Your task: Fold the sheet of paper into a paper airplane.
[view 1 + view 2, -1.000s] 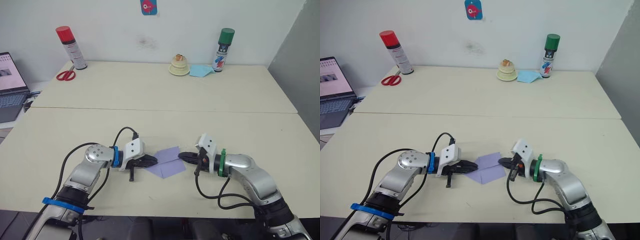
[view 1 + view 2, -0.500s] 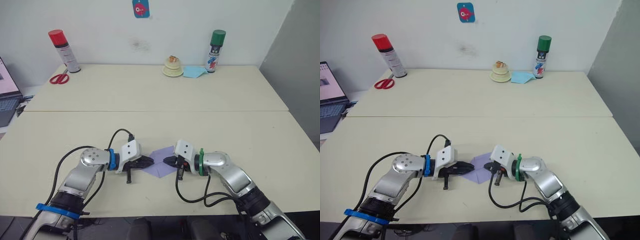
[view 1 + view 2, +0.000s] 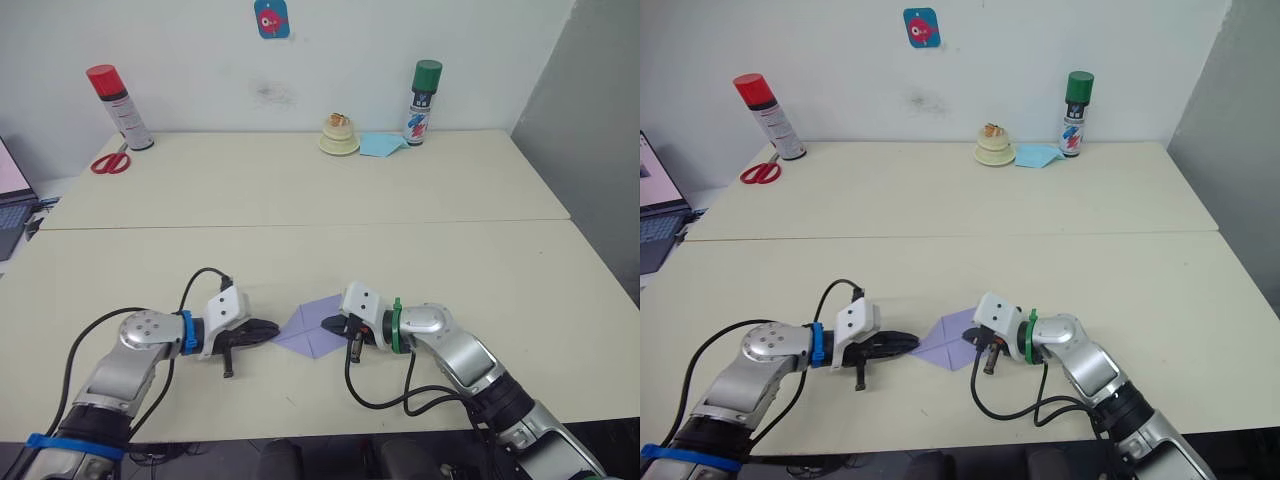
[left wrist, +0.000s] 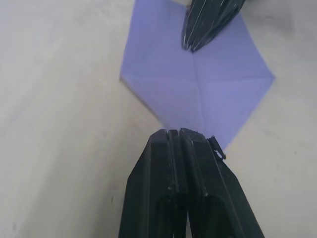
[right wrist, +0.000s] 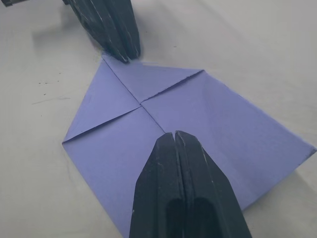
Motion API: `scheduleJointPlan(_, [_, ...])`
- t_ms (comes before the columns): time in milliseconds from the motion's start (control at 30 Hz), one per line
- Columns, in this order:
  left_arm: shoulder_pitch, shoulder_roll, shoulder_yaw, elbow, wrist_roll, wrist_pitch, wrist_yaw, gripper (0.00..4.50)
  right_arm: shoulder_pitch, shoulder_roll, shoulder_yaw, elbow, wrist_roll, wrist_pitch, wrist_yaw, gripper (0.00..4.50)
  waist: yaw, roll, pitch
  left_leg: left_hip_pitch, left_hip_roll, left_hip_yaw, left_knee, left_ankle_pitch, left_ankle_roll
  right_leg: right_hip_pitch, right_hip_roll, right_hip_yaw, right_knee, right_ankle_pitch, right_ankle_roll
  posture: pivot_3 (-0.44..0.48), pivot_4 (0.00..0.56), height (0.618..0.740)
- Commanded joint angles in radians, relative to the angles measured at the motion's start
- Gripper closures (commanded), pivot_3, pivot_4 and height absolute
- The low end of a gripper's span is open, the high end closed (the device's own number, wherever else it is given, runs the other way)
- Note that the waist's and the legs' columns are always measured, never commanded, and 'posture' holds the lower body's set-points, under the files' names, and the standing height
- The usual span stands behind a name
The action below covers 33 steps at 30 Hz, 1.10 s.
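Note:
The lavender sheet of paper (image 3: 306, 336) lies flat near the table's front edge. Two corner flaps are folded to the centre crease, so it makes a point (image 5: 106, 59) toward my left gripper. My left gripper (image 3: 271, 328) is shut, with its tips right at that point (image 4: 181, 133). Coming from the opposite side, my right gripper (image 3: 331, 325) is also shut. Its tips rest on the paper's centre crease (image 5: 174, 135), just behind where the flaps meet. The paper airplane is only partly folded.
Along the table's far edge stand a red spray can (image 3: 110, 92), red scissors (image 3: 108, 160), a cream round object (image 3: 340, 135), a light blue paper (image 3: 380, 143) and a green spray can (image 3: 422, 88). A laptop (image 3: 10, 200) sits at the far left.
The camera has shifted. My right gripper has moved left from the paper's edge onto its middle. My left gripper has drawn back to the paper's pointed tip.

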Motion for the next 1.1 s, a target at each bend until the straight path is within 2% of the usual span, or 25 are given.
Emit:
scheduleJointPlan(33, [0.096, 0.059, -0.006, 0.056, 0.048, 0.058, 0.0, 4.14, 0.014, -0.025, -0.013, 0.048, -0.051, 0.053, -0.04, 4.48, 0.0, 0.0, 0.0, 0.0, 0.0, 0.0, 0.0, 0.0, 0.0, 0.0, 0.0, 0.0, 0.0, 0.0, 0.0, 0.0, 0.15, 0.737])
scheduleJointPlan(133, [0.102, 0.084, 0.05, 0.028, 0.004, 0.066, 0.002, 4.14, 0.014, -0.023, -0.014, 0.047, -0.049, 0.055, -0.04, 4.48, -0.001, 0.0, 0.001, 0.0, 0.001, 0.0, -0.001, 0.0, 0.0, -0.001, 0.0, 0.001, 0.0, 0.0, -0.001, 0.0, 0.15, 0.737])
scheduleJointPlan(300, [0.029, 0.086, 0.13, -0.079, -0.112, 0.148, 0.003, 4.14, 0.014, -0.02, -0.015, 0.046, -0.045, 0.058, -0.035, 4.48, 0.0, -0.004, 0.006, -0.001, 0.002, 0.0, -0.001, 0.0, 0.0, -0.003, 0.0, 0.0, 0.0, -0.001, -0.001, 0.0, 0.15, 0.737])
scheduleJointPlan(567, [-0.053, 0.008, 0.045, -0.262, -0.127, 0.262, 0.033, 4.14, 0.01, -0.018, -0.015, 0.049, -0.046, 0.058, -0.028, 4.48, 0.001, -0.011, 0.009, -0.005, 0.002, 0.001, -0.001, 0.0, 0.0, -0.006, 0.0, 0.001, 0.0, 0.001, 0.001, 0.0, 0.15, 0.737])
scheduleJointPlan(733, [-0.066, -0.019, -0.041, -0.208, -0.045, 0.223, 0.038, 4.14, 0.007, -0.018, -0.014, 0.052, -0.049, 0.057, -0.025, 4.48, -0.001, -0.011, 0.009, -0.005, 0.0, 0.001, -0.001, 0.0, 0.0, -0.003, 0.001, 0.001, 0.0, 0.004, 0.007, 0.0, 0.15, 0.737])
scheduleJointPlan(833, [-0.062, -0.019, -0.065, -0.138, -0.009, 0.196, 0.041, 4.14, 0.007, -0.021, -0.015, 0.052, -0.052, 0.057, -0.025, 4.48, 0.0, -0.011, 0.01, -0.005, 0.0, 0.0, -0.001, 0.0, 0.0, -0.007, 0.001, 0.0, 0.0, 0.004, 0.006, 0.0, 0.15, 0.737])
scheduleJointPlan(967, [-0.035, -0.001, -0.073, -0.08, 0.005, 0.184, 0.026, 4.14, 0.014, -0.023, -0.014, 0.042, -0.052, 0.061, -0.028, 4.48, 0.0, -0.011, 0.009, -0.005, 0.0, 0.0, -0.001, 0.0, 0.0, -0.007, 0.001, 0.001, 0.0, 0.001, 0.002, 0.0, 0.15, 0.737])
scheduleJointPlan(1100, [0.049, 0.047, -0.037, -0.03, 0.009, 0.17, 0.02, 4.14, 0.025, -0.023, -0.012, 0.029, -0.051, 0.067, -0.031, 4.48, -0.001, -0.01, 0.008, -0.005, 0.0, 0.0, -0.001, 0.0, 0.0, -0.007, 0.0, 0.001, 0.0, 0.001, 0.002, 0.0, 0.15, 0.737])
